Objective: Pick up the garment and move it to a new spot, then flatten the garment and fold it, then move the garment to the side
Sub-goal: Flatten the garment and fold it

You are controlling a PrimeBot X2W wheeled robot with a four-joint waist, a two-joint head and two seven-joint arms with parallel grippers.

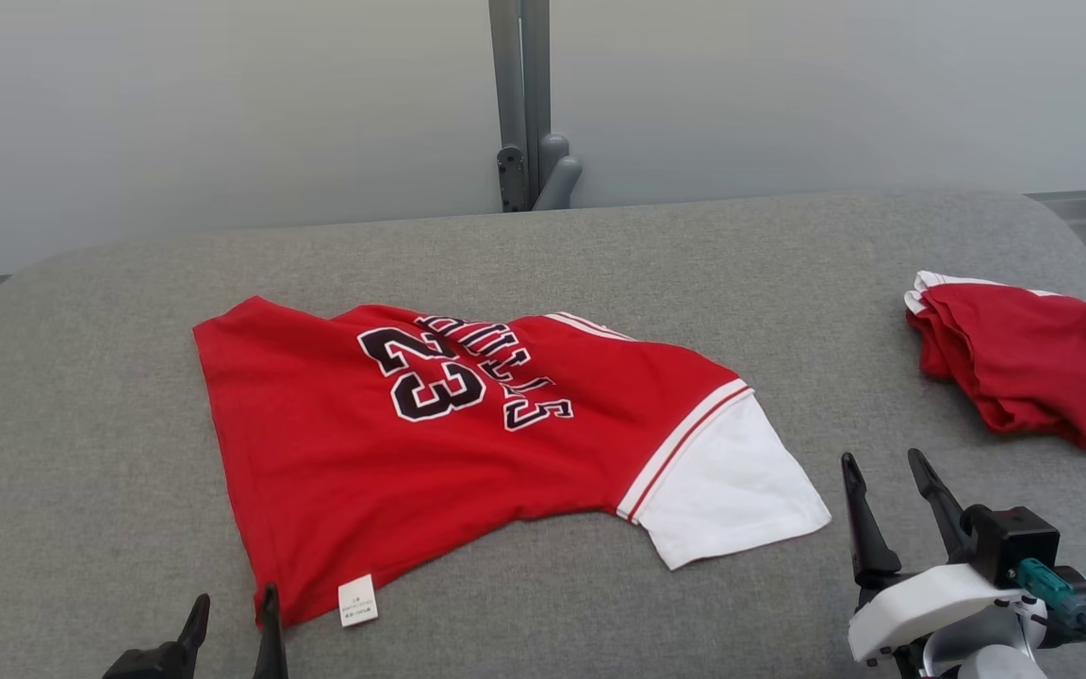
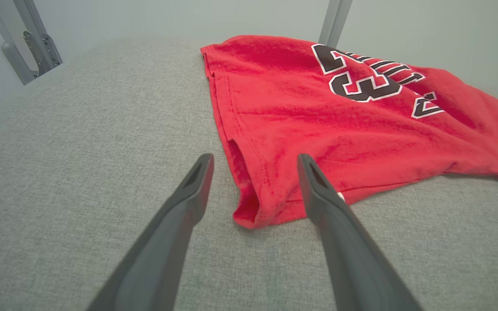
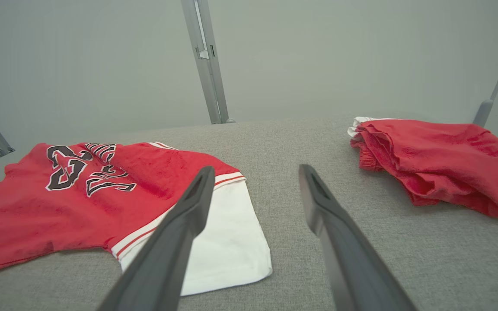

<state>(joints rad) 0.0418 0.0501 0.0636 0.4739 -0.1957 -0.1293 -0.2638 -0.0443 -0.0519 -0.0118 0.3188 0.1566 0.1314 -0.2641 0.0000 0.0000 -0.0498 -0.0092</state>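
Grey padded table (image 1: 600, 255); red jersey (image 1: 336, 471) spread centre-left, long axis left-right, hem toward robot's left, white sleeve (image 1: 732, 490) rightward. Far right, bunched red garment (image 1: 1024, 368). Spread and empty: right gripper (image 1: 881, 457) beside sleeve, left gripper (image 1: 236, 596) straddling hem corner (image 2: 251, 211) in left wrist view. Legible "23" (image 1: 425, 377); hem tag (image 1: 357, 600) in head view, text unreadable.
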